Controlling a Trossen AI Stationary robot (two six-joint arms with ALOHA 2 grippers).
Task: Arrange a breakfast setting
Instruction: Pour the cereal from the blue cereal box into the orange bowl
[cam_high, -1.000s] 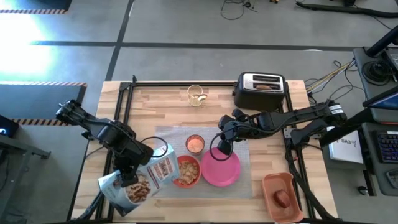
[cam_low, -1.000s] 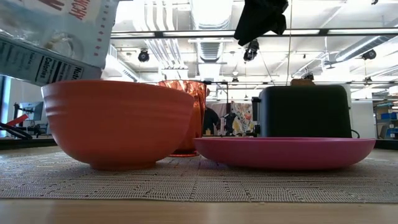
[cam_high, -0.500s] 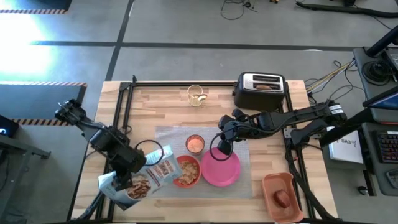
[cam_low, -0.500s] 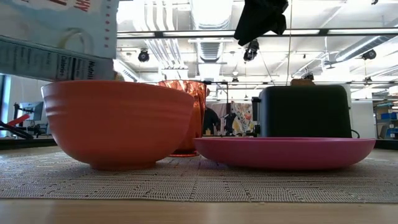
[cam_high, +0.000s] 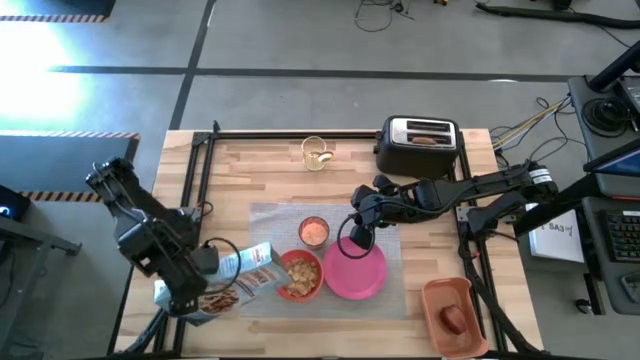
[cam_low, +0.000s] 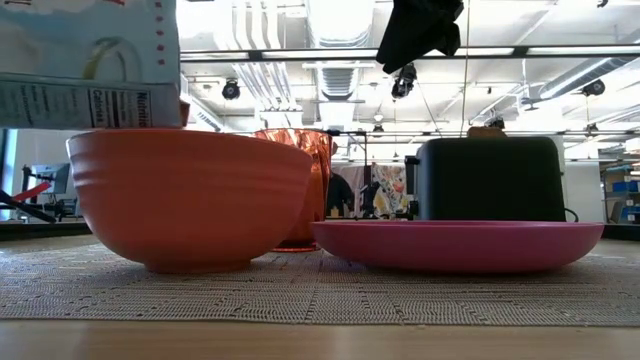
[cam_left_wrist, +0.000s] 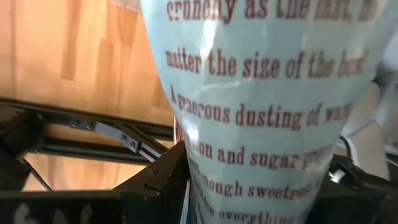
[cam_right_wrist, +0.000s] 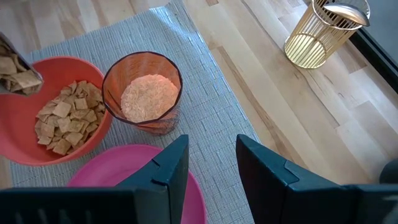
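Observation:
My left gripper (cam_high: 185, 290) is shut on a light-blue cereal bag (cam_high: 225, 285) left of the red-orange bowl (cam_high: 300, 275), which holds cereal pieces. The bag's open mouth (cam_right_wrist: 12, 62) is at the bowl's left rim. The bowl, the round pink plate (cam_high: 358, 275) and a clear orange-tinted cup of pale grains (cam_high: 314, 232) stand on the grey mat (cam_high: 390, 255). My right gripper (cam_high: 355, 235) is open and empty above the plate's far edge. A red apple (cam_high: 455, 318) lies in the orange tray. A brown toast slice (cam_high: 424, 139) sticks up from the toaster. My left gripper pinches the cereal bag between its two fingers (cam_left_wrist: 158, 180), across the bag's printed body (cam_left_wrist: 261, 186) toward its closed end. The bag is lifted clear of the table and lies slanted, with its open mouth toward the bowl.
The black-and-chrome toaster (cam_high: 420, 145) stands at the far right. A gold wire holder (cam_high: 316, 153) stands at the far middle. The orange tray (cam_high: 452, 300) sits at the near right corner. Black frame rails (cam_high: 200, 170) run along the table's left and right edges.
My left gripper has turned almost in place with the cereal bag. The bag has drawn back from above the bowl and tipped flatter, and its mouth is now at the bowl's left rim.

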